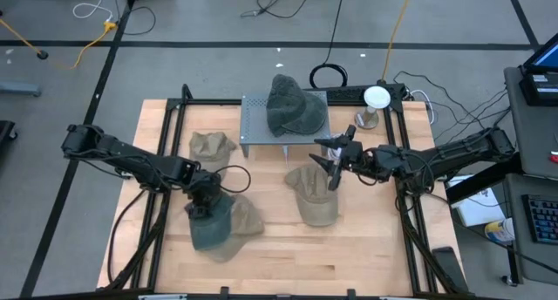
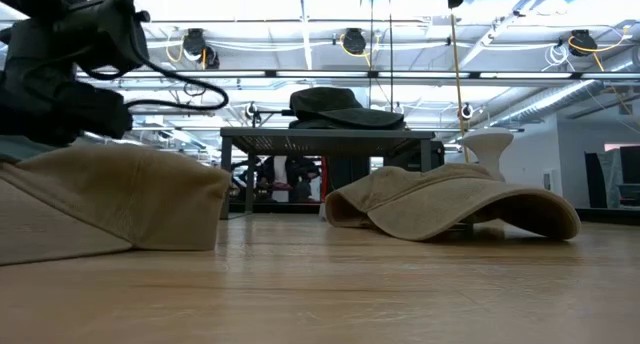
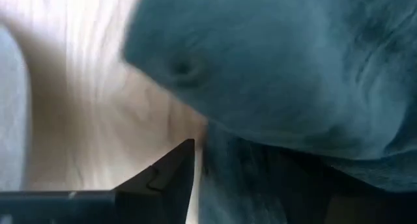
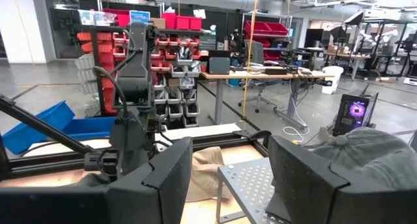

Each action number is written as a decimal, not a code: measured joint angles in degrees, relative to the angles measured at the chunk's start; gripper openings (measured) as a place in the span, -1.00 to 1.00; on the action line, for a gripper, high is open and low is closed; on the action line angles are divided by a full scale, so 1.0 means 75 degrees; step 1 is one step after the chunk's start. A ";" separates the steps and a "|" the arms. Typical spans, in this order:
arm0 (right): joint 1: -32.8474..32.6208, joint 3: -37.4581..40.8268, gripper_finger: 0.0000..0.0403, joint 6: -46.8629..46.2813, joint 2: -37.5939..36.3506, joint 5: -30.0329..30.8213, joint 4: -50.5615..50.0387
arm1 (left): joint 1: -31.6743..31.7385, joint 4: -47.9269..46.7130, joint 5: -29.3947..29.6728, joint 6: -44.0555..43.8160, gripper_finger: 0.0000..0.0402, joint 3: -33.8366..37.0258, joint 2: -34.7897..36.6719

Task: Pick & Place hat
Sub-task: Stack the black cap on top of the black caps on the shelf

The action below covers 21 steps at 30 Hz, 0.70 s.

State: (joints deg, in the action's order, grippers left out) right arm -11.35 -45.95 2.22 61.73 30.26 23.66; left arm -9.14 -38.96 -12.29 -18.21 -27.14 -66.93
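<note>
A dark green hat [image 1: 211, 228] lies partly on a tan hat [image 1: 247, 217] at the table's near left. My left gripper [image 1: 202, 204] is down at the green hat's far edge, open. One finger [image 3: 171, 177] shows beside the hat's crown [image 3: 287, 68]; the cloth hides the other. A second green hat [image 1: 295, 106] sits on a grey perforated stand [image 1: 255, 126]. My right gripper [image 1: 336, 163] hovers open and empty above another tan hat [image 1: 314, 195]. My left gripper has the green hat's cloth [image 3: 221, 159] right beside its visible finger. The hat hides the other finger, and I cannot tell whether the gripper touches the hat. The hat lies on the tan hat and the table.
A further tan hat [image 1: 214, 147] lies at the left back, beside the stand. A white round-topped object [image 1: 376, 98] stands at the back right. A black frame rail [image 1: 166, 134] runs along each side of the table. Bare wood [image 1: 296, 265] lies along the near edge.
</note>
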 joint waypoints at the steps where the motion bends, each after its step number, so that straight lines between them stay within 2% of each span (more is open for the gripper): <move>1: 0.0000 0.0000 -0.03 0.0003 0.0000 -0.0002 0.0000 | 0.0002 -0.0008 0.0017 -0.0053 -0.10 0.0007 -0.0048; 6: 0.0003 0.0000 -0.03 0.0057 0.0000 0.0003 0.0003 | 0.0005 -0.0037 -0.0069 -0.0502 -0.53 -0.0067 -0.0081; 9: 0.0003 0.0000 -0.03 0.0047 0.0000 0.0003 0.0003 | 0.0067 -0.0412 -0.0467 -0.0974 -0.87 -0.0248 -0.0024; 10: 0.0003 0.0000 -0.03 0.0054 0.0000 0.0003 0.0003 | 0.0082 -0.0625 -0.0568 -0.1176 -0.93 -0.0338 -0.0008; 17: 0.0001 0.0000 -0.03 0.0040 0.0000 0.0003 0.0003 | 0.0110 -0.2377 -0.0395 -0.1503 -0.96 -0.1565 0.0257; 21: 0.0000 0.0000 -0.03 0.0000 0.0000 -0.0014 0.0006 | 0.0108 -0.2840 -0.0293 -0.1517 -0.95 -0.2417 0.0450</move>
State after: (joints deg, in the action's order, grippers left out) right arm -11.35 -45.95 2.22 61.73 30.16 23.70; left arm -8.33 -60.26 -14.48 -29.59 -45.27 -63.56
